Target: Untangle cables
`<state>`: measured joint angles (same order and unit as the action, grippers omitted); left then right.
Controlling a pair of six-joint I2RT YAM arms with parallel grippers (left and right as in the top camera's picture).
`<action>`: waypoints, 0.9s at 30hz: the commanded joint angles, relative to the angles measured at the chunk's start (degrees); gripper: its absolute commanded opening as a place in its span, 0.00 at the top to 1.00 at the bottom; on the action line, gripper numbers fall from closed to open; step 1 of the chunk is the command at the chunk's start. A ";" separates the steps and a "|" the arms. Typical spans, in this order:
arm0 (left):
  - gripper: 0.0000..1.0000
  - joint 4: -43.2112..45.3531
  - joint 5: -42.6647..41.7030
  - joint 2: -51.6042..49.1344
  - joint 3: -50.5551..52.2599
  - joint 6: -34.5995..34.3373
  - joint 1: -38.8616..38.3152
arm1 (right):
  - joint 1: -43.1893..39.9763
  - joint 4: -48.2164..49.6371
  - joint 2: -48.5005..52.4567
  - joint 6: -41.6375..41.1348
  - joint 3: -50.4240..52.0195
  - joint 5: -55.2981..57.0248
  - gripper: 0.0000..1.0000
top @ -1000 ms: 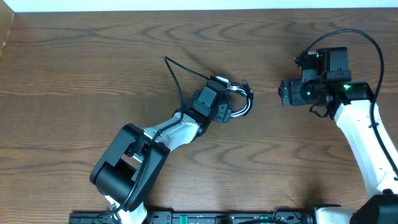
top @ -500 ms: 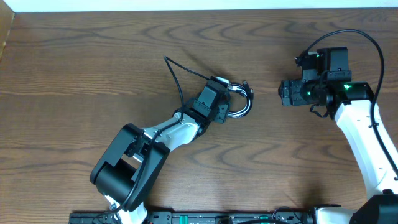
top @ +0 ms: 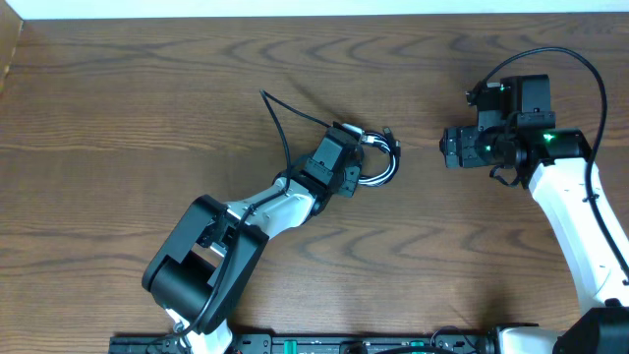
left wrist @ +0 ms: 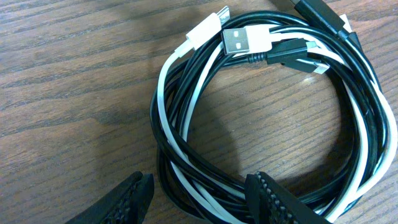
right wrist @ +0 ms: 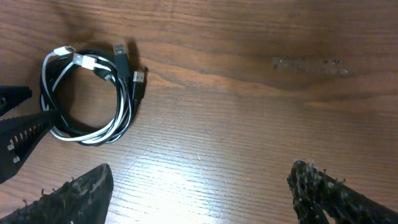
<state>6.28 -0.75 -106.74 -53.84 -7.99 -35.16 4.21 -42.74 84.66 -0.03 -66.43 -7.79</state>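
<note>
The cables (top: 394,165) lie as one small coil of black and white cords on the wooden table, with the plug ends bunched at the coil's top (left wrist: 239,38). My left gripper (top: 361,170) is open and low at the coil's left side. In the left wrist view (left wrist: 199,184) its two fingers stand either side of the coil's near strands (left wrist: 166,127), not closed on them. My right gripper (top: 444,147) is open and empty, hovering to the right of the coil. The right wrist view (right wrist: 202,174) shows the coil (right wrist: 122,113) at the upper left.
The left arm's thick black cable (top: 274,118) arcs over the table left of the coil. The right arm's black cable (top: 565,54) loops above its wrist. The left gripper's fingers (right wrist: 18,127) show at the left edge of the right wrist view. Bare wood table (top: 147,118) all round.
</note>
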 commanded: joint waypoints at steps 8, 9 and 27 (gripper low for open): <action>0.47 -0.15 -2.40 -2.80 -1.40 -3.52 -0.07 | 0.24 -0.37 0.00 -0.72 -0.94 1.27 0.12; 0.47 -0.09 -3.43 -3.48 -1.40 -3.52 -0.09 | 0.24 -0.37 0.00 -0.74 -0.94 1.27 0.12; 0.92 1.46 -6.64 2.86 -1.42 -6.36 0.00 | 0.13 -0.42 0.00 -0.79 -0.94 3.04 0.08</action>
<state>7.94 -6.11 -109.25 -55.75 -13.56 -35.05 4.21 -42.92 84.66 -0.03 -66.43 -5.28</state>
